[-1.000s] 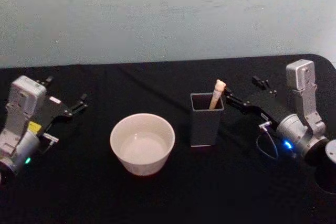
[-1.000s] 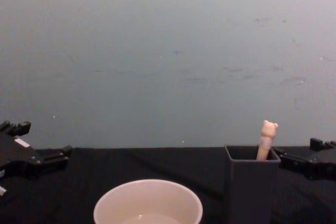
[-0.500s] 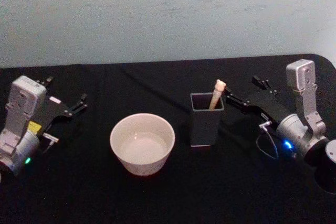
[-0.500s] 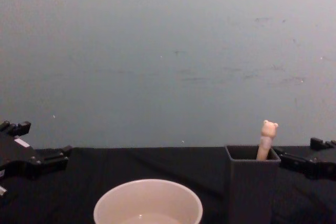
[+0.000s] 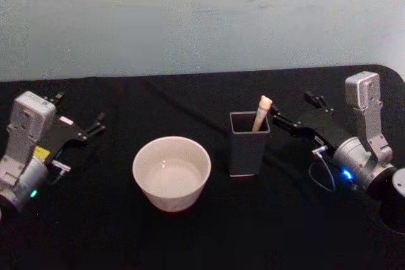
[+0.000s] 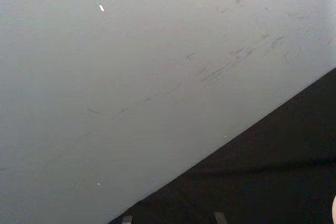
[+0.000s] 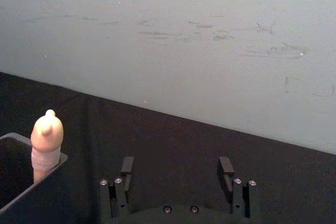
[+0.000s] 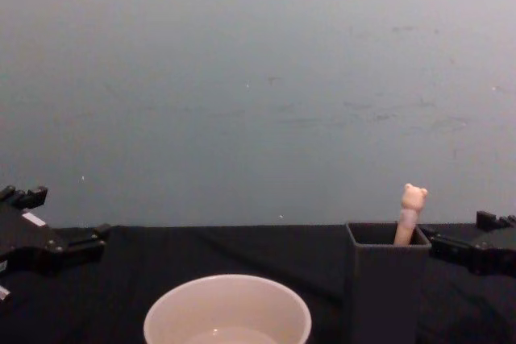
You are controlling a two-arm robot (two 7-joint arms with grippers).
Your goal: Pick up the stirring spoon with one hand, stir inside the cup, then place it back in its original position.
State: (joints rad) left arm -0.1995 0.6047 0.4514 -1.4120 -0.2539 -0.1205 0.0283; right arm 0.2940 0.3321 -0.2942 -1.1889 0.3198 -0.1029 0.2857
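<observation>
1. The cup (image 5: pixel 171 172) stands nearest the front edge of the black counter (image 5: pixel 190 238), just left of the counter's middle. It is upright, and its cream-white interior is open to view.
2. The holder (image 5: pixel 247 144) stands just beside the cup, on the side toward the right edge and slightly farther back. The two do not touch. It is upright, with its square mouth facing up.
3. The stirring spoon (image 5: pixel 261 114) stands inside the holder, leaning against the far right corner of the mouth. The peach handle and the bear head project above the rim; the bowl end is hidden inside.
4. The right claw (image 5: pixel 292 111) hovers near the right edge of the counter, pointing toward the holder. Its fingers (image 7: pixel 226 166) are spread wide, and nothing is between them. The nearer fingertip lies just beside the spoon handle; contact cannot be determined.
5. The left claw (image 5: pixel 79 117) hovers near the left edge of the counter, well apart from the cup. Its fingers are spread and hold nothing.
6. A pale wall (image 5: pixel 202 17) rises behind the far edge of the counter.
</observation>
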